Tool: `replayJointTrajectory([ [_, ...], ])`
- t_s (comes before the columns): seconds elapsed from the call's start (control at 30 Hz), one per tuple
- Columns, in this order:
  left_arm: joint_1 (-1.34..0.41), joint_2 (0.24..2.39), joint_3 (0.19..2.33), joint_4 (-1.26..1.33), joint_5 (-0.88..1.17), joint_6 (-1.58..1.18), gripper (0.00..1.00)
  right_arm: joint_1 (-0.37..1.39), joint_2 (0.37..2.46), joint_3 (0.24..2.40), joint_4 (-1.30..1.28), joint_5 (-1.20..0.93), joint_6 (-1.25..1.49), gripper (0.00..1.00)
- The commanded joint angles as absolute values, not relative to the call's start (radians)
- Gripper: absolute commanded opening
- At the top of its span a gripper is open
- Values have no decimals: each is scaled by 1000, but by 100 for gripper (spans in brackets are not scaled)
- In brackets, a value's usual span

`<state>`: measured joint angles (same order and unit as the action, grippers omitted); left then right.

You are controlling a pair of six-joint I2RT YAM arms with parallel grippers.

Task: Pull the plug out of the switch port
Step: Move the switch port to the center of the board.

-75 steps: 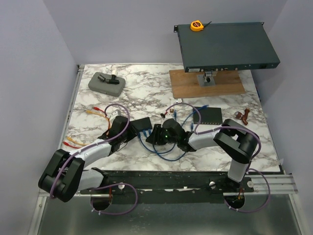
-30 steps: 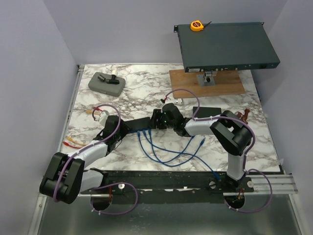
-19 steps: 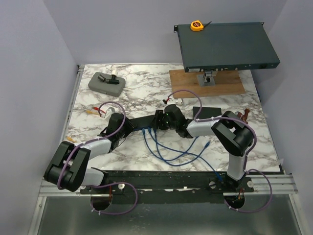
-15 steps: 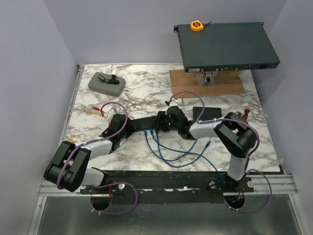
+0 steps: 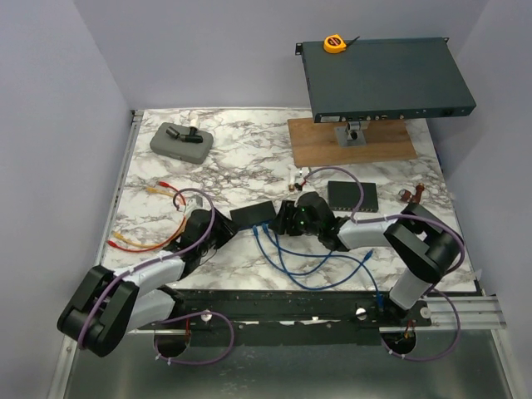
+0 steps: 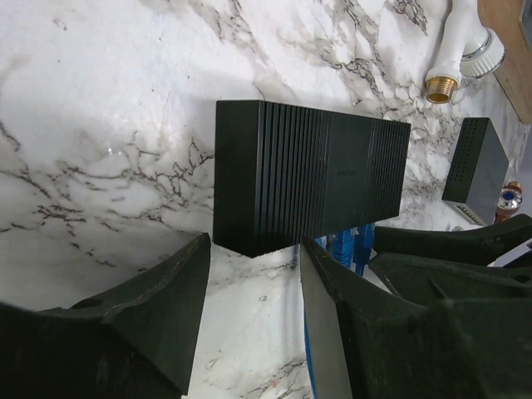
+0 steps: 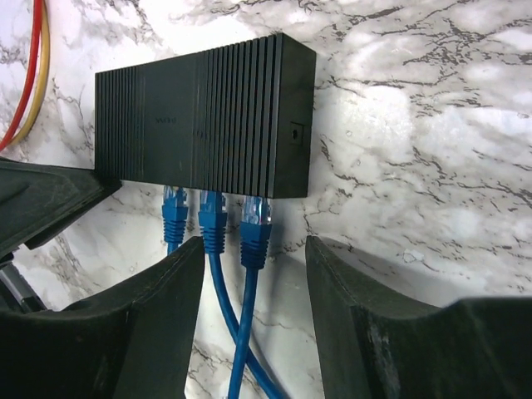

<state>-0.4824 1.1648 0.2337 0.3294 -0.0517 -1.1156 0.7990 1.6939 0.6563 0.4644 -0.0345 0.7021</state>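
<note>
A small black ribbed switch (image 5: pixel 252 215) lies on the marble table; it shows in the left wrist view (image 6: pixel 307 187) and the right wrist view (image 7: pixel 204 116). Three blue plugs (image 7: pixel 214 220) sit in its ports, their blue cables (image 5: pixel 312 262) looping toward the near edge. My right gripper (image 7: pixel 253 287) is open, its fingers straddling the two right plugs without touching them. My left gripper (image 6: pixel 253 287) is open at the switch's near left corner, empty. In the top view the left gripper (image 5: pixel 223 229) and right gripper (image 5: pixel 283 218) flank the switch.
A second dark switch (image 5: pixel 351 195) lies behind the right arm. A rack unit (image 5: pixel 384 79) with a yellow tape measure (image 5: pixel 334 43) stands on a wooden board (image 5: pixel 349 141) at the back. A grey case (image 5: pixel 179 140) is back left; red and yellow cables (image 5: pixel 154 241) lie left.
The switch has shifted toward the near right with both grippers following. The right arm has pulled back rightward, uncovering more of the second switch. The blue cables have spread out in front.
</note>
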Motion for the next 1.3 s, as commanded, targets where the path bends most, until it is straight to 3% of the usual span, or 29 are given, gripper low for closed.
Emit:
replayJointTrajectory([
  [0.0, -488, 1035, 227, 216, -95, -1119, 51, 806, 1625, 652, 375, -5, 696, 56],
  [0.3, -485, 812, 308, -17, -191, -1017, 73, 805, 1403, 659, 233, 182, 585, 62],
  [0.37, -486, 795, 320, -45, -180, -1000, 84, 806, 1351, 640, 235, 202, 565, 64],
  [0.4, -485, 783, 321, -47, -169, -995, 97, 805, 1327, 624, 250, 212, 562, 65],
  [0.43, -483, 773, 307, -34, -166, -1007, 98, 806, 1303, 604, 264, 220, 564, 66],
  [0.53, -483, 722, 237, 44, -160, -1068, 98, 805, 1273, 585, 268, 259, 604, 74],
  [0.63, -483, 663, 151, 207, -122, -1055, 99, 805, 1268, 573, 274, 255, 666, 89],
  [0.7, -483, 634, 100, 296, -108, -1086, 98, 804, 1267, 543, 337, 217, 696, 94],
  [0.8, -482, 659, 98, 347, -78, -1119, 99, 789, 1286, 512, 421, 132, 743, 94],
  [0.97, -500, 873, 298, 259, 86, -1040, 94, 753, 1363, 527, 452, 13, 791, 92],
  [1.1, -505, 984, 430, 113, 41, -1047, 93, 744, 1423, 508, 544, -52, 819, 90],
  [1.27, -506, 1115, 543, 119, 66, -1049, 95, 744, 1503, 517, 574, -97, 842, 87],
])
